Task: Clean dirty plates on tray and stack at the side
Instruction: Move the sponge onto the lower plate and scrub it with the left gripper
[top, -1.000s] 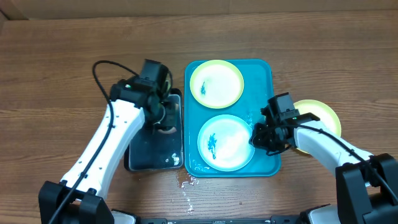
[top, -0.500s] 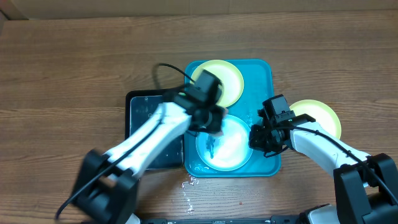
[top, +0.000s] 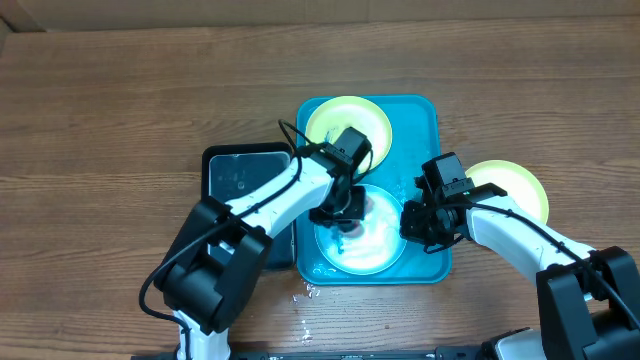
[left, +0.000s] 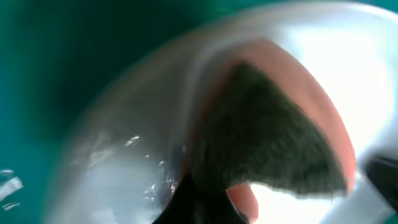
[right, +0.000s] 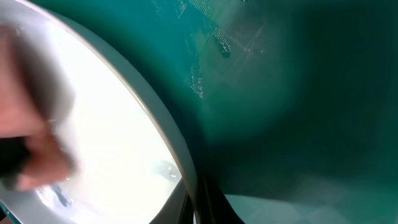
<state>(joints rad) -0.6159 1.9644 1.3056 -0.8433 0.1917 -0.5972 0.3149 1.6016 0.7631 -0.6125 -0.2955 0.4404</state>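
Note:
The turquoise tray (top: 425, 115) holds a yellow-green plate (top: 345, 120) at its far end and a light blue plate (top: 375, 250) at its near end. A second yellow-green plate (top: 520, 185) lies on the table right of the tray. My left gripper (top: 345, 210) is shut on a pink sponge with a dark scouring face (left: 280, 143) and presses it on the blue plate (left: 112, 162). My right gripper (top: 412, 225) is shut on the blue plate's right rim (right: 155, 124), fingers either side of it (right: 199, 199), over the tray floor (right: 280, 93).
A smaller black tray (top: 235, 180) sits against the turquoise tray's left side. Water drops (top: 300, 295) lie on the wooden table by the tray's near left corner. A cardboard wall runs along the far edge.
My left arm swung right from the black tray onto the light blue plate with the sponge. The plate's blue smear still shows beside the sponge. My right gripper stayed on the rim.

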